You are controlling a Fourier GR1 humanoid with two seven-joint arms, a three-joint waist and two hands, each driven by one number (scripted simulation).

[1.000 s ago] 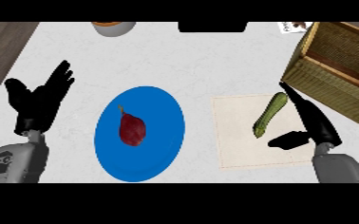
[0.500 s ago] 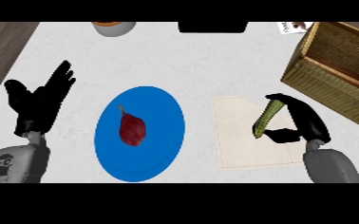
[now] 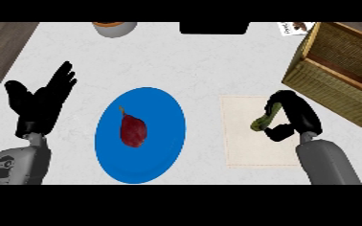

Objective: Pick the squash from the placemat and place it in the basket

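A long green squash (image 3: 263,120) lies on the cream placemat (image 3: 247,143) right of centre. My right hand (image 3: 297,112) covers its upper part, fingers curled over the top and the thumb below it; only the lower end shows. The wicker basket (image 3: 332,72) stands at the right edge, just up and right of that hand. My left hand (image 3: 42,98) rests open at the left edge, fingers up.
A blue plate (image 3: 152,163) holding a dark red fruit (image 3: 132,130) sits left of the placemat. A grey bowl (image 3: 113,28) and a black object (image 3: 213,28) stand along the far edge. A small card (image 3: 293,27) lies near the basket.
My right hand moved left over the squash and curled its fingers round the upper end. The left hand stayed put.
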